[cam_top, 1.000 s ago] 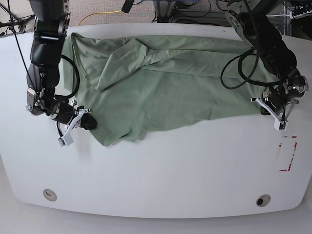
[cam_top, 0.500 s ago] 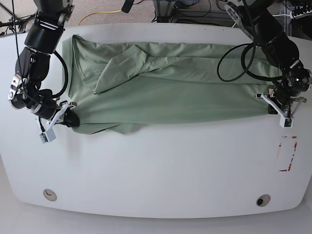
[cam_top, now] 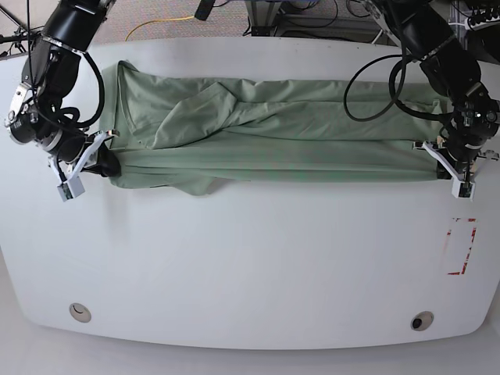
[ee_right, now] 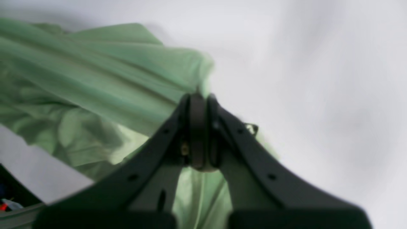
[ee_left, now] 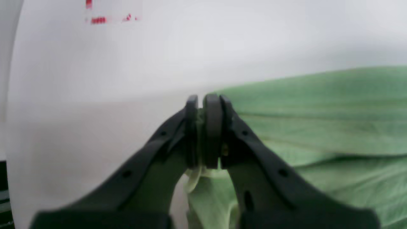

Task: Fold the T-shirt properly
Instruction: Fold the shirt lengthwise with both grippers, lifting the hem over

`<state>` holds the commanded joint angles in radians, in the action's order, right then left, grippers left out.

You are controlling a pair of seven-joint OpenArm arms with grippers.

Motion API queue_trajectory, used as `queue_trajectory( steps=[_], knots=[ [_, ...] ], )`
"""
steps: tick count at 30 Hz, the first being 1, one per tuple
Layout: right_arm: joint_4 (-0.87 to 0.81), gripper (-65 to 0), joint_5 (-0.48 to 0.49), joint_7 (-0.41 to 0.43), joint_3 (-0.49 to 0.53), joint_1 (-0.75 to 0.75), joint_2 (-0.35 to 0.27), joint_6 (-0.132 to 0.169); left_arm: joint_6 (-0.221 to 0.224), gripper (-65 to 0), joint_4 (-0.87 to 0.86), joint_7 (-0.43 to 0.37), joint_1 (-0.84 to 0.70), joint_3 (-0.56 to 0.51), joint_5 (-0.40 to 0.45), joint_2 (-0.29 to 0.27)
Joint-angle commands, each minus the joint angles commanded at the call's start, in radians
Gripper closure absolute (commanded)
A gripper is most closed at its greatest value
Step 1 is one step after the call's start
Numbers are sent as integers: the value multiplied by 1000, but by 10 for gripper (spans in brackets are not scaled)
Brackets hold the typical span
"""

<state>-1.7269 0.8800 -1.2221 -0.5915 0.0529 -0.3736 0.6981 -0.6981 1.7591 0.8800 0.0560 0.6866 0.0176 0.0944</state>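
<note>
Sage-green and creased, the shirt (cam_top: 281,156) stretches across the upper half of the base view, its near edge pulled nearly straight. At left, the right gripper (cam_top: 105,164) angles inward, closed on a bunched corner; at right, the left gripper (cam_top: 444,168) points downward, pinching the opposite corner.

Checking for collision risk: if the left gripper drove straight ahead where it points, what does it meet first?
Probably the white tabletop, just past the shirt edge pinched in its fingers; height above it is unclear.
</note>
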Motion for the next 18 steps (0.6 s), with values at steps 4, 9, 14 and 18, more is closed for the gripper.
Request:
queue_trajectory(
  steps=[4,9,14,18],
  knots=[
    [2,0,48,-2,-49,69,0,0,0,-1,63,0,-63,-2,0,0],
    [2,0,92,-31,-92,129,2,0,0,-1,121,0,-120,-3,0,0],
    [2,0,123,-31,-112,206,2,0,0,-4,152,0,-193,-3,0,3],
    [2,0,124,-35,-107,236,3,0,0,-6,152,0,-241,-3,2,5]
  ],
)
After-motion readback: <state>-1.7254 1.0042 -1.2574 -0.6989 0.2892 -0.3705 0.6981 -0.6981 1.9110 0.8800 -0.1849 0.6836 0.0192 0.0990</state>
